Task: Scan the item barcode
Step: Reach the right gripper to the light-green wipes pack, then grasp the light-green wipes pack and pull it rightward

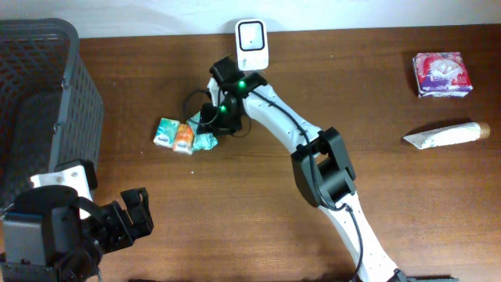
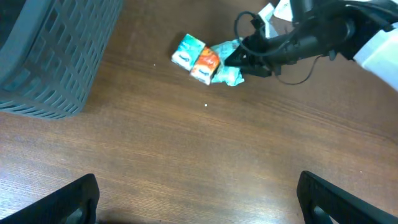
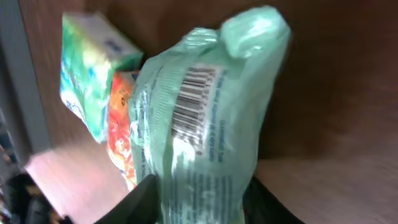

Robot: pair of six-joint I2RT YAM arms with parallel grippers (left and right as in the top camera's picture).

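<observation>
Right hand [image 1: 211, 124] pinches the green packet [image 3: 205, 124] on the counter [image 1: 235, 227], just left of centre, barcode [image 3: 193, 102] showing. Left hand [image 1: 139, 210] spread wide, lower left.

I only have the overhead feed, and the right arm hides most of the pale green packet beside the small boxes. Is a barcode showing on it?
Observer: Yes. The right wrist view shows a barcode on the pale green packet, facing that camera.
Operator: Are the fingers on it?
Observer: The right gripper has one finger close against each side of the packet's lower end. Whether they clamp it I cannot tell.
</observation>
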